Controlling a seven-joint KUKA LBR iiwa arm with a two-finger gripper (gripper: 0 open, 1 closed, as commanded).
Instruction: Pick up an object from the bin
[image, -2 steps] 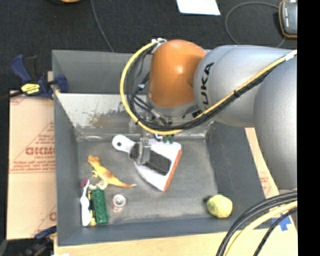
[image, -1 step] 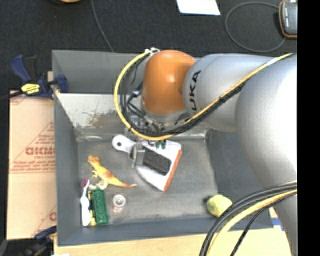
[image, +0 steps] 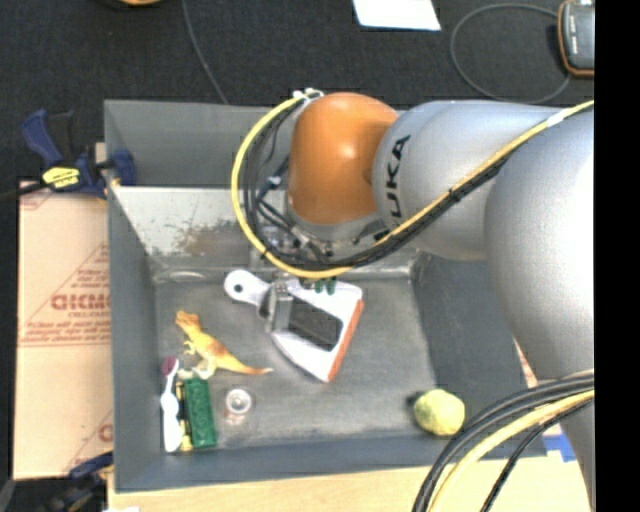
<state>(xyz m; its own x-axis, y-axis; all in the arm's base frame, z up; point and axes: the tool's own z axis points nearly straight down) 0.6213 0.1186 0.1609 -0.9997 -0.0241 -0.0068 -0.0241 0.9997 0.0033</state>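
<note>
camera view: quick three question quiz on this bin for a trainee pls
1. Fill the gap: the gripper is over a white wedge with an ___ edge.
2. True or false: the yellow-green ball lies near the lower right corner of the bin in the camera view.
3. Which lies closest to the green block? A toy dinosaur, B yellow-green ball, C white wedge.
Key: 1 orange; 2 true; 3 A.

Yellow toy dinosaur, green block, clear cap, yellow-green ball front right
</note>
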